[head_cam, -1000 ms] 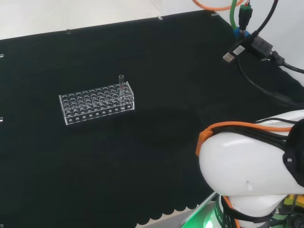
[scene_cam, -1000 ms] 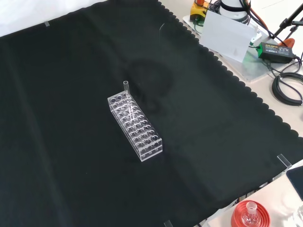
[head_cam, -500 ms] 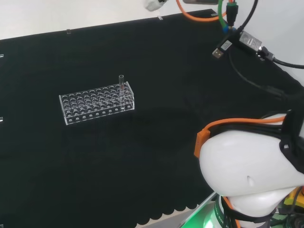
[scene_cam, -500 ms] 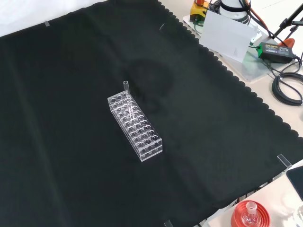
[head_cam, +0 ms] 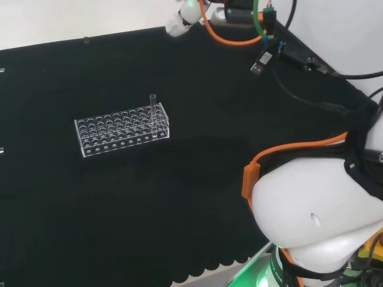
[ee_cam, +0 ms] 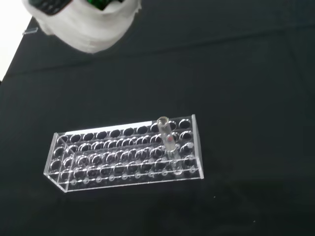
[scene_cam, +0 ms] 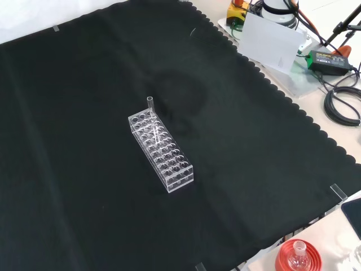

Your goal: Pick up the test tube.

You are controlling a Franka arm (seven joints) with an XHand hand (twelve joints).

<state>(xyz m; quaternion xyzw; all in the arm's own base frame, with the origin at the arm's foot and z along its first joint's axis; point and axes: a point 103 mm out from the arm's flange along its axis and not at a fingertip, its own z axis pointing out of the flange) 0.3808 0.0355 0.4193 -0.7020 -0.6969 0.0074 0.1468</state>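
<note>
A clear test tube (head_cam: 153, 113) stands upright in a clear plastic rack (head_cam: 119, 130) left of the cloth's middle in the head view. The tube sits in a hole near the rack's right end there. Looking from the front, the tube (scene_cam: 150, 108) rises from the far end of the rack (scene_cam: 164, 152). In the wrist view, tube (ee_cam: 167, 140) and rack (ee_cam: 123, 155) lie well below a blurred white part of the hand (ee_cam: 93, 27). A white part of the hand (head_cam: 182, 15) shows high over the cloth's far edge in the head view, far from the rack.
The arm's big white link (head_cam: 311, 215) fills the head view's lower right, with cables (head_cam: 293, 57) hanging above it. Off the cloth in the front view are a red ribbed stand with a flask (scene_cam: 298, 257), coiled cables (scene_cam: 341, 104) and a white sheet (scene_cam: 271, 42).
In the head view the cables and the white part of the hand have swung left along the top, and the white link has shifted. The rack and tube have not moved.
</note>
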